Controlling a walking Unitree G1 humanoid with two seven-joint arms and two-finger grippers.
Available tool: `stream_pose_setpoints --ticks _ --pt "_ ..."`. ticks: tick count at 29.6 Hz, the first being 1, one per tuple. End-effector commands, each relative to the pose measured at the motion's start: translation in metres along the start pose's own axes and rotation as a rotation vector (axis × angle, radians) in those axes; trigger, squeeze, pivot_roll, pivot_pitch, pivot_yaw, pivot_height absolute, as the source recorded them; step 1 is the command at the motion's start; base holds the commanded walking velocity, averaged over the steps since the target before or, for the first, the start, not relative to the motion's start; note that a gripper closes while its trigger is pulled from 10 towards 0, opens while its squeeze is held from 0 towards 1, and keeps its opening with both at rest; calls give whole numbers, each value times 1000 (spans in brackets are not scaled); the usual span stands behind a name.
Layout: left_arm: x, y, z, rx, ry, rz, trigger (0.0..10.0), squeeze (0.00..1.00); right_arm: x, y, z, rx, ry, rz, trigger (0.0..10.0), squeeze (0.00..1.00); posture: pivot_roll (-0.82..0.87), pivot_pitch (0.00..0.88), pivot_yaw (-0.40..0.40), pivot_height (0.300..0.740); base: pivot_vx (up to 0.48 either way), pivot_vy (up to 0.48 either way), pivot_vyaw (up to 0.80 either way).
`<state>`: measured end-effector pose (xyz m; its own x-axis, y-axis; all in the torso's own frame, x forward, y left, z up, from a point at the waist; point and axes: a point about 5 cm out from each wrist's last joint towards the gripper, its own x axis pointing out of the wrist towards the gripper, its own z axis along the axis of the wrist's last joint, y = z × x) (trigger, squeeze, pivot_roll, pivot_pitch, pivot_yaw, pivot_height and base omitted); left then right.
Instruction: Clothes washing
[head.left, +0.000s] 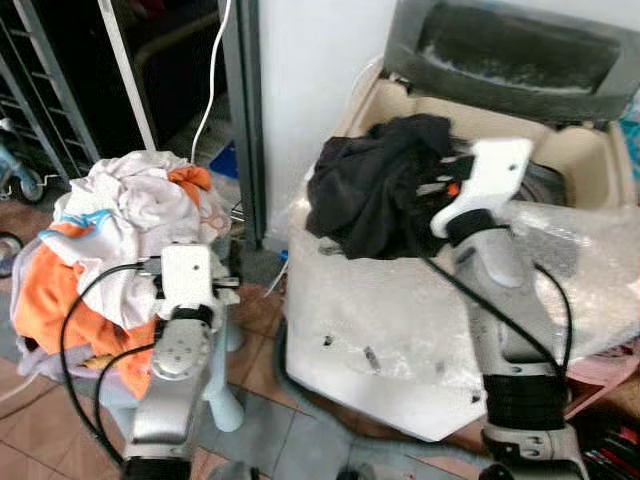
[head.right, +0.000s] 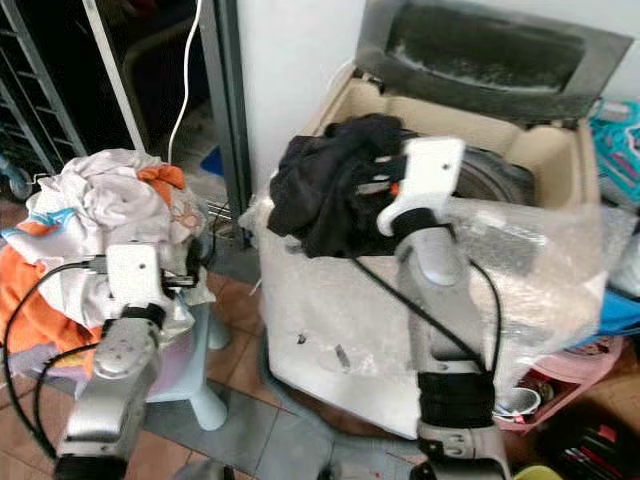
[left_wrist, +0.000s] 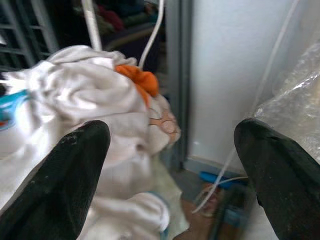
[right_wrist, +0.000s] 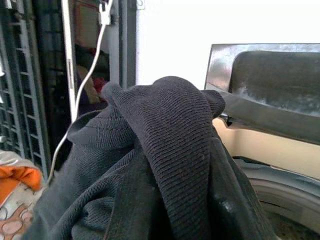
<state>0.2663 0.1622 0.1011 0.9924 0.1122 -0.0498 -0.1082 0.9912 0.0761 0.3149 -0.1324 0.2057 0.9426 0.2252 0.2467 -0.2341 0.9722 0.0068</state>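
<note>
Nearest the head camera, at about 7 o'clock in its view, the left arm (head.left: 170, 380) rises silver with black cables looping off it. Its left gripper (left_wrist: 172, 165) sits just short of the laundry pile (head.left: 120, 240), a heap of white and orange clothes at 9 o'clock. In the left wrist view the two black fingers (left_wrist: 55, 185) stand wide apart with nothing between them; the white cloth lies just beyond the tips.

At 5 o'clock the right arm (head.left: 510, 330) reaches up toward 1 o'clock, where the right gripper (head.left: 440, 190) is buried in a dark garment (head.left: 375, 190). The garment hangs bunched over the front rim of the washing machine (head.left: 380, 340), at about 12 o'clock, draping down the outside of the cabinet and touching the gripper on the side toward the pile. In the right wrist view the ribbed dark knit (right_wrist: 170, 165) wraps closely around the fingers and hides them, so the fingers read as closed on the cloth.

The machine's lid (head.left: 510, 50) stands open at 1 o'clock, the drum opening (head.right: 490, 175) showing beside the gripper. Clear plastic wrap (head.left: 590, 270) covers the machine's front and the side at 3 o'clock. A white cable (head.left: 212, 80) hangs down at 11 o'clock.
</note>
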Motion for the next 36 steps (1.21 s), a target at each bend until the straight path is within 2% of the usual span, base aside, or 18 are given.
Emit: stream_pose_setpoints --ticks 1,8,16,26,29,30,31,33,34,36 --pt "0 -4 2 -25 -7 -17 10000 0 -1 -8 4 -9 -16 -27 10000 0 -71 0 -11 740 0 0 0" --pt "-1 -1 1 -26 -5 -10 10000 0 -2 -5 0 -15 -7 -18 10000 0 -64 0 -11 740 161 0 0" --pt "5 -3 11 -20 -50 -14 10000 0 11 4 12 -101 -61 34 10000 0 -44 0 -22 740 284 0 0" --pt "-2 -1 7 -29 -39 -14 10000 0 23 13 21 -147 -106 96 10000 0 -40 0 -23 740 296 0 0" --pt "-3 -5 6 -34 -28 -26 10000 0 37 22 30 -197 -149 169 10000 0 -46 0 -18 740 0 0 0" --pt "-3 -7 6 -38 -25 -38 10000 0 48 25 39 -196 -170 187 10000 0 -49 0 -17 740 0 0 0" --pt "-3 -8 6 -40 -24 -40 10000 0 51 25 41 -193 -173 188 10000 0 -49 0 -17 740 0 0 0" --pt "-1 -9 6 -35 -17 -46 10000 0 72 19 63 -184 -231 146 10000 0 -52 0 -15 740 0 0 0" --pt "-1 -9 6 -35 -17 -46 10000 0 72 19 63 -184 -231 146 10000 0 -52 0 -15 740 0 0 0" --pt "-1 -9 6 -33 -18 -45 10000 0 88 7 88 -172 -291 61 10000 0 -49 0 -16 740 0 0 0"
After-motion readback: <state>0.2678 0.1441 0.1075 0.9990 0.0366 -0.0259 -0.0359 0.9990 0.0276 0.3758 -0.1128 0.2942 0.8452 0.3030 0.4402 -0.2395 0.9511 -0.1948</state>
